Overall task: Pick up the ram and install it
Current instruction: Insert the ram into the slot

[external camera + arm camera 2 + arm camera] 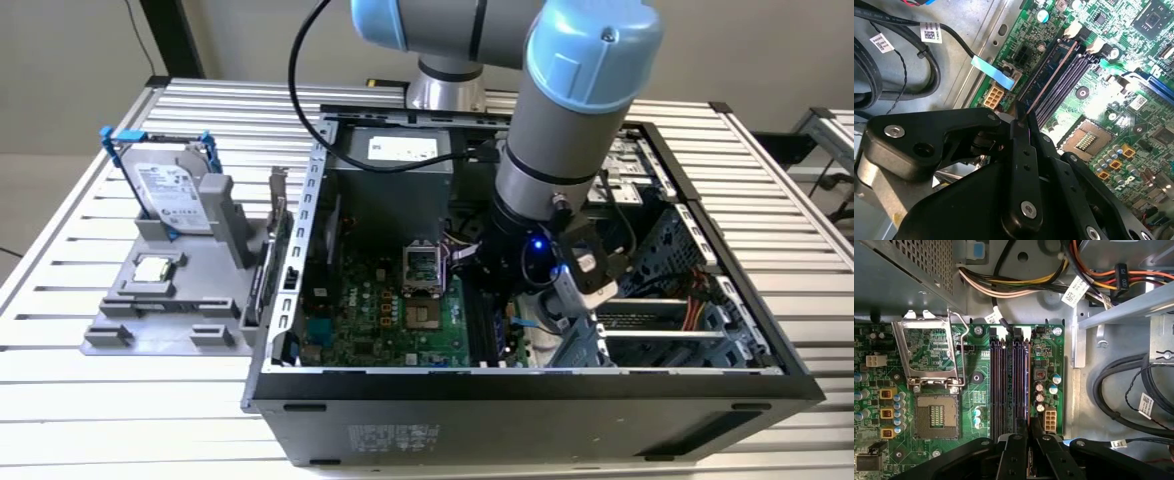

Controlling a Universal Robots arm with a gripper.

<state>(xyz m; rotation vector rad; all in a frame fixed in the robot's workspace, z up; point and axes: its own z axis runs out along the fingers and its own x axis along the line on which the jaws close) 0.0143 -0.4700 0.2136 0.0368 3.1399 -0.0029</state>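
Already your pincer (1021, 120) grips the ram (1046, 80) edge-on, low in the outermost memory slot (1026, 380), beside the open processor socket (936, 415); tilt or misalignment risks jamming; seating unconfirmed.

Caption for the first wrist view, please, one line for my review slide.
Gripper holds the ram edge-on over the outer memory slots, beside the open processor socket.

Even, soft light fills the exterior view; the tabletop (107, 400) is bright with faint shadows. In the second wrist view glare whitens the motherboard (1099, 102) beyond the pincer (1021, 117), whose black body close to the lens looks slightly soft.
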